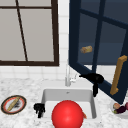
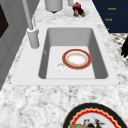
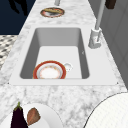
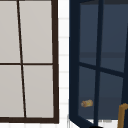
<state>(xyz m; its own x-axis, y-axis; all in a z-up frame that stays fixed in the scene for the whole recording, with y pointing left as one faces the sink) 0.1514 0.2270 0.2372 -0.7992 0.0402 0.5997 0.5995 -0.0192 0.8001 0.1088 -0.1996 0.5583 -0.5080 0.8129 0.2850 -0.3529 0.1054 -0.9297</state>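
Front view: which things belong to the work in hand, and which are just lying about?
In hand: right hand at the open cabinet door; left hand beside the sink.
Lying about: red-rimmed plate in the sink; dark-rimmed plate on the counter; bowl of vegetables; faucet.

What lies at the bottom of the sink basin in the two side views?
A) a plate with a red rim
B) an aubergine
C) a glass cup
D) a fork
A: a plate with a red rim lies flat on the floor of the sink, beside the drain, in the left side view and also in the right side view.
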